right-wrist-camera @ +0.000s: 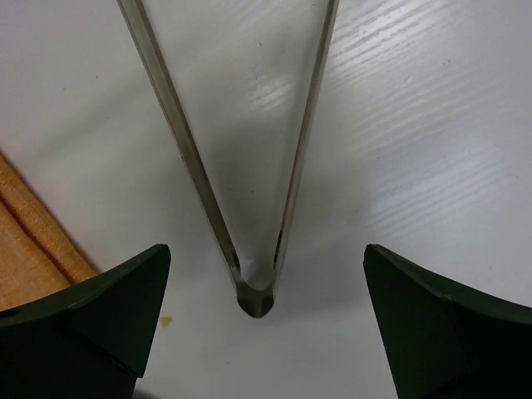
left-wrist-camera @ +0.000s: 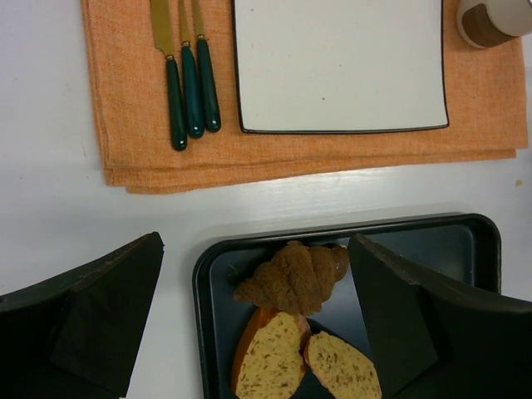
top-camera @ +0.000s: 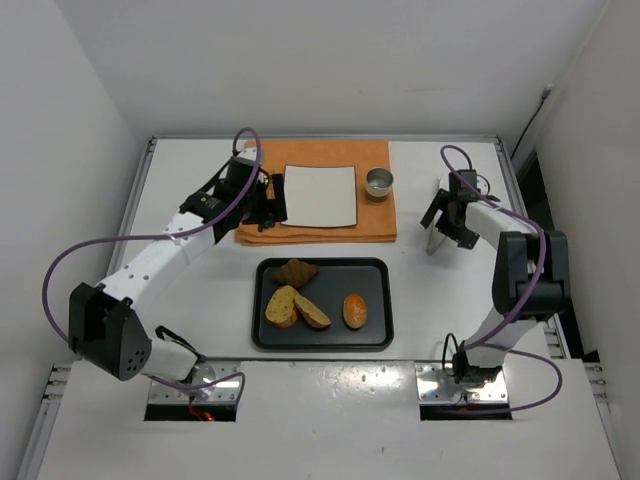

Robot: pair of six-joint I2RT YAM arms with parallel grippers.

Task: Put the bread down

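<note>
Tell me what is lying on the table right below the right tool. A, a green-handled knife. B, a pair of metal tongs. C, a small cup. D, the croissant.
B: in the right wrist view, the metal tongs lie on the white table directly below the open right tool, with their joined end nearest the camera.

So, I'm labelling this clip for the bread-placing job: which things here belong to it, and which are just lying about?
For the job: glossy golden-orange oval roll; dark brown croissant-shaped pastry; two flat toasted slices; black rectangular tray they lie on; probably the white square plate and metal tongs.

Lying about: green-handled cutlery; small round metal cup; orange cloth mat.
</note>
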